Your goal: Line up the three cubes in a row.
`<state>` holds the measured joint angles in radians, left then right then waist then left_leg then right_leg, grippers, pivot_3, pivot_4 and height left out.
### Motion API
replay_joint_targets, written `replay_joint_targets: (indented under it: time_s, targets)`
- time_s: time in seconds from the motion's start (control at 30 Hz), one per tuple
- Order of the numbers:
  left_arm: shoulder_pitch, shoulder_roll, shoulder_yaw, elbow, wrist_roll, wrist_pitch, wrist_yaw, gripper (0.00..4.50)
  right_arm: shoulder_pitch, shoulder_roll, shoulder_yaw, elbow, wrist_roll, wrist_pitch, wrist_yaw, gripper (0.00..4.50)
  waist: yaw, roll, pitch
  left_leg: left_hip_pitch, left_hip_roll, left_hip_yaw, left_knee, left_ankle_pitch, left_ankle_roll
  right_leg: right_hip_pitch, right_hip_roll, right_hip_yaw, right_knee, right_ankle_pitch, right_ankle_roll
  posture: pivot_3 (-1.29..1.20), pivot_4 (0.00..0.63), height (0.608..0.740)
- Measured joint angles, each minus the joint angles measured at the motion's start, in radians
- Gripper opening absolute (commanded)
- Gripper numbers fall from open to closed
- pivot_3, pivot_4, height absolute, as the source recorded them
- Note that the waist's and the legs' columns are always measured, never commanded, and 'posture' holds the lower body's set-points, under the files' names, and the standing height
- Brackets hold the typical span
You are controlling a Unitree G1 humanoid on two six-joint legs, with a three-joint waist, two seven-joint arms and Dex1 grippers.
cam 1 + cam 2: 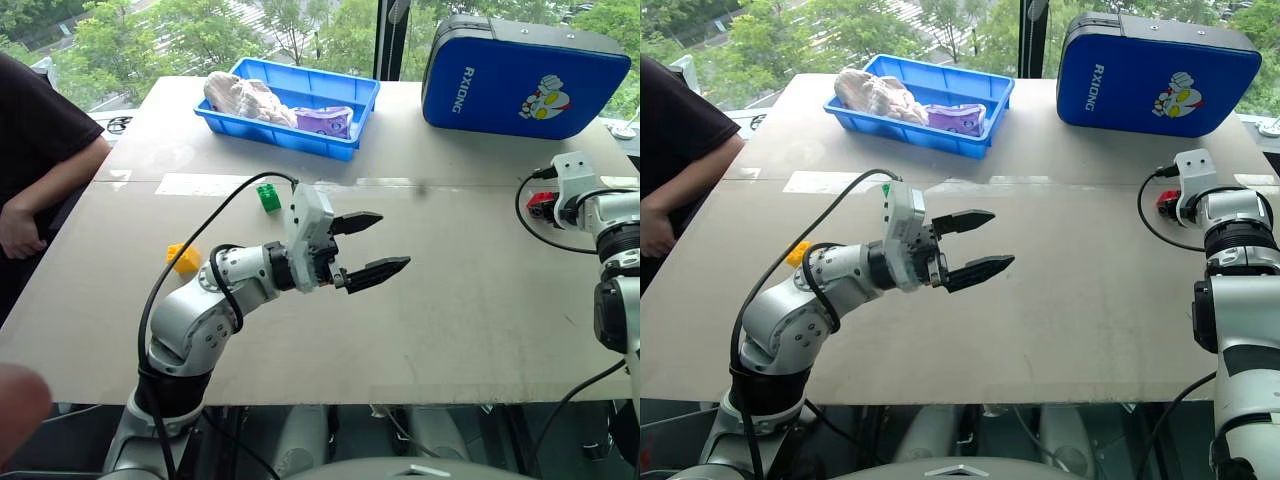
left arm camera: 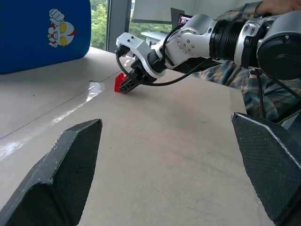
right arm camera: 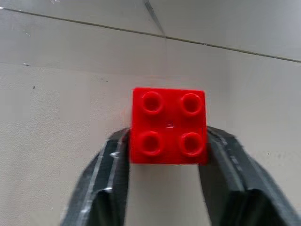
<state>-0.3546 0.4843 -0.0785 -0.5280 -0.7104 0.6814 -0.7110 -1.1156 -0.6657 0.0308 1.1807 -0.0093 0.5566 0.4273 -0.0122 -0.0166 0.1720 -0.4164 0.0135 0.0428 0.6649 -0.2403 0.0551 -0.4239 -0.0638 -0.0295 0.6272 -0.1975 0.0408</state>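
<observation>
The red cube sits on the table at the far right, and my right gripper is shut on it, one finger pressed to each side. The same grip on the red cube appears in the left wrist view. The green cube stands left of centre, just behind my left wrist. Further left and nearer lies the yellow cube. My left gripper hovers over the middle of the table, pointing right, open and holding nothing.
A blue tray with a pale cloth bundle and a purple one stands at the back. A big blue case is at the back right. A person stands at the table's left edge.
</observation>
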Motion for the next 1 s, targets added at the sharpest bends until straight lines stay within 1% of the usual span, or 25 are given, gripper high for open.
replay_joint_targets:
  time_s: [0.1,0.17,0.2,0.27,0.3,0.37,0.4,0.43,0.47,0.53,0.57,0.63,0.77,0.83,1.0]
  targets:
    - [0.013,0.002,0.008,-0.005,0.0,-0.001,0.0,4.5,0.0,0.0,0.002,0.005,-0.012,-0.023,0.029,1.32,0.0,0.0,0.0,0.0,0.0,0.0,0.0,0.0,0.0,0.0,0.0,0.0,0.0,0.0,0.0,0.0,0.15,0.74]
    - [0.031,0.005,0.023,-0.006,0.0,-0.008,-0.001,4.5,0.001,0.0,0.008,-0.001,-0.02,-0.045,0.086,1.32,0.0,0.0,0.0,0.0,0.0,0.0,0.0,0.0,0.0,0.0,0.0,0.0,0.0,0.0,0.0,0.0,0.15,0.74]
    - [0.051,0.012,0.034,-0.008,0.0,-0.014,-0.002,4.5,0.01,-0.003,0.021,-0.029,-0.023,-0.069,0.151,1.32,-0.002,0.0,0.0,0.001,0.001,0.001,0.0,0.0,0.0,0.0,0.0,0.001,0.0,0.0,0.0,0.0,0.15,0.74]
    - [0.1,0.033,0.056,-0.012,0.0,-0.024,-0.008,4.5,0.072,-0.017,0.033,-0.183,0.008,-0.096,0.344,1.32,-0.004,0.001,0.0,0.001,0.003,0.001,0.0,0.0,0.0,0.0,0.001,0.001,0.0,0.0,0.0,0.0,0.15,0.74]
    - [0.114,0.039,0.064,-0.012,0.001,-0.029,-0.012,4.5,0.097,-0.022,0.034,-0.244,0.026,-0.098,0.402,1.32,-0.003,0.001,0.0,0.001,0.004,0.001,0.0,0.0,0.0,0.0,0.001,0.001,0.0,0.0,0.0,0.0,0.15,0.74]
    - [0.191,0.087,0.102,-0.018,0.006,-0.072,-0.052,4.5,0.237,-0.054,0.057,-0.568,0.124,-0.111,0.654,1.32,0.0,0.002,0.0,0.0,0.006,0.0,0.0,-0.001,0.0,-0.001,0.002,-0.001,0.001,0.0,0.0,0.0,0.15,0.74]
    - [0.199,0.091,0.108,-0.019,0.008,-0.078,-0.057,4.5,0.248,-0.056,0.064,-0.599,0.134,-0.111,0.68,1.32,0.001,0.002,0.001,0.0,0.006,0.0,0.0,-0.001,0.0,-0.001,0.002,-0.002,0.001,0.0,0.0,0.0,0.15,0.74]
    - [0.213,0.102,0.117,-0.026,0.003,-0.081,-0.07,4.5,0.279,-0.066,0.079,-0.682,0.146,-0.114,0.727,1.32,0.002,0.002,0.001,0.0,0.007,0.0,0.0,-0.001,0.0,-0.001,0.002,-0.002,0.001,0.0,0.0,0.0,0.15,0.74]
    - [0.25,0.136,0.135,-0.052,-0.014,-0.08,-0.095,4.5,0.314,-0.08,0.109,-0.784,0.156,-0.134,0.789,1.32,0.003,0.002,0.001,0.0,0.007,0.0,0.0,-0.001,0.0,-0.001,0.002,-0.003,0.001,0.0,0.0,0.0,0.15,0.74]
    - [0.296,0.204,0.169,-0.077,-0.029,-0.074,-0.132,4.5,0.334,-0.083,0.165,-0.877,0.156,-0.177,0.875,1.32,0.002,0.003,0.001,0.001,0.007,0.0,0.0,-0.001,0.0,-0.001,0.002,-0.002,0.001,0.0,-0.001,0.0,0.15,0.74]
    - [0.308,0.228,0.186,-0.086,-0.034,-0.07,-0.143,4.5,0.336,-0.081,0.188,-0.899,0.156,-0.193,0.903,1.32,0.001,0.003,0.001,0.001,0.007,0.001,0.0,-0.001,0.0,-0.001,0.002,-0.002,0.001,-0.002,-0.004,0.0,0.15,0.74]
    - [0.331,0.264,0.216,-0.112,-0.047,-0.065,-0.16,4.5,0.334,-0.064,0.212,-0.906,0.155,-0.208,0.939,1.32,0.002,0.003,0.001,0.001,0.007,0.001,0.002,-0.001,0.0,-0.001,0.002,-0.002,0.001,-0.002,-0.004,0.0,0.15,0.74]
    - [0.385,0.337,0.257,-0.144,-0.057,-0.051,-0.184,4.5,0.324,-0.012,0.278,-0.841,0.104,-0.302,0.943,1.32,0.003,0.003,0.001,0.001,0.007,0.002,0.004,-0.001,0.0,0.0,0.002,-0.002,0.001,-0.002,-0.004,0.0,0.15,0.74]
    - [0.392,0.346,0.269,-0.151,-0.06,-0.05,-0.184,4.5,0.324,0.007,0.291,-0.824,0.091,-0.325,0.942,1.32,0.003,0.003,0.001,0.001,0.007,0.002,0.004,-0.001,0.0,-0.001,0.002,-0.002,0.001,0.0,-0.006,0.0,0.15,0.74]
    - [0.404,0.354,0.283,-0.173,-0.081,-0.034,-0.173,4.5,0.308,0.041,0.313,-0.769,0.063,-0.368,0.942,1.32,0.002,0.003,0.001,0.001,0.007,0.003,0.003,0.0,-0.001,-0.001,0.002,-0.002,0.001,0.0,-0.007,0.0,0.15,0.74]
